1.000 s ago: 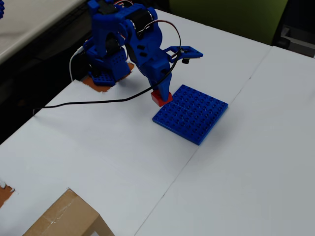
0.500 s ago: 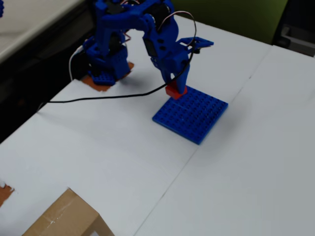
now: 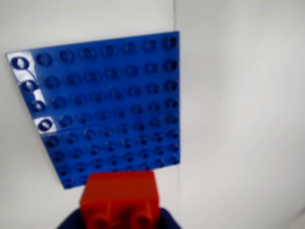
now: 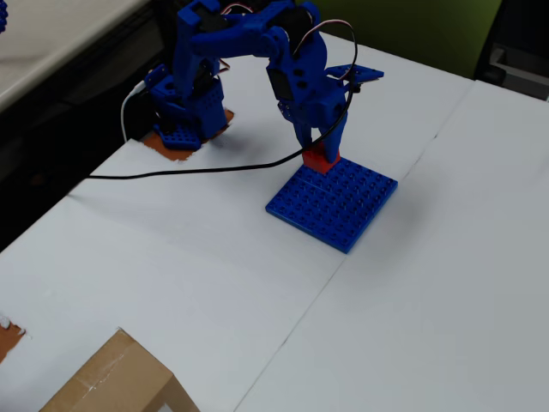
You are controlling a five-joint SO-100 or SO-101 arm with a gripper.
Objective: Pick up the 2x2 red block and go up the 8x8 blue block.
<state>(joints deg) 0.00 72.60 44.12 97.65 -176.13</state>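
The 2x2 red block (image 4: 322, 160) hangs in my blue gripper (image 4: 321, 154), which is shut on it. It hovers over the far corner of the 8x8 blue block (image 4: 333, 202), which lies flat on the white table. In the wrist view the red block (image 3: 120, 198) fills the bottom edge with two studs facing the camera, and the blue plate (image 3: 102, 107) spreads out beyond it, clear of any other brick. Whether the red block touches the plate cannot be told.
The arm's base (image 4: 182, 129) sits on an orange patch at the table's far left. A black cable (image 4: 189, 170) runs from it across the table. A cardboard box (image 4: 111, 378) stands at the near left corner. A seam (image 4: 343, 257) splits the white table.
The gripper has carried the red block up and to the right, from beside the plate's left corner to above its far corner. The plate has not moved.
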